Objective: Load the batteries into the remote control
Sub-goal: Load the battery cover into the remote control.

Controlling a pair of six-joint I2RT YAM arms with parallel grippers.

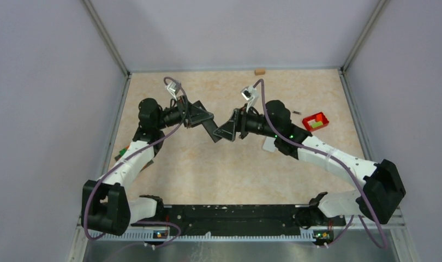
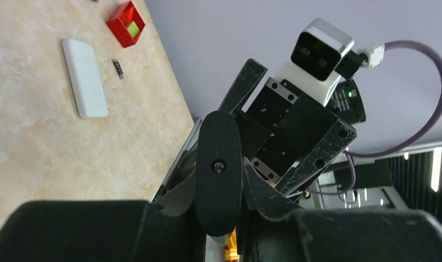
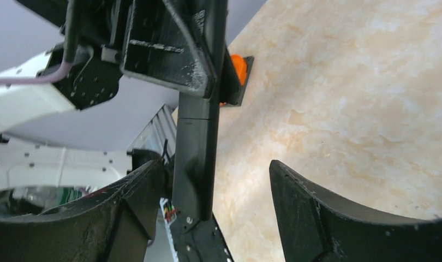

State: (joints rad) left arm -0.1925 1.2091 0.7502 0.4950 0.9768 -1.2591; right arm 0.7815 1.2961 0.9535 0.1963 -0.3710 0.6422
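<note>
My left gripper (image 1: 203,119) is shut on a black remote (image 1: 211,131) and holds it in the air over the middle of the table. In the left wrist view the remote (image 2: 217,169) stands between my fingers (image 2: 262,191). My right gripper (image 1: 225,130) faces it, open, with its jaws either side of the remote's free end (image 3: 194,147), which sits close to the left finger (image 3: 137,202). One dark battery (image 1: 297,112) lies on the table at the right, beside a white remote (image 2: 85,76) in the left wrist view (image 2: 118,68). Another battery is visible further back.
A small red tray (image 1: 316,121) holding yellow-green blocks stands at the right, also in the left wrist view (image 2: 126,23). The white remote (image 1: 269,144) lies partly under my right arm. A tan block (image 1: 259,71) sits at the back edge. Small coloured items (image 1: 123,151) lie at the left.
</note>
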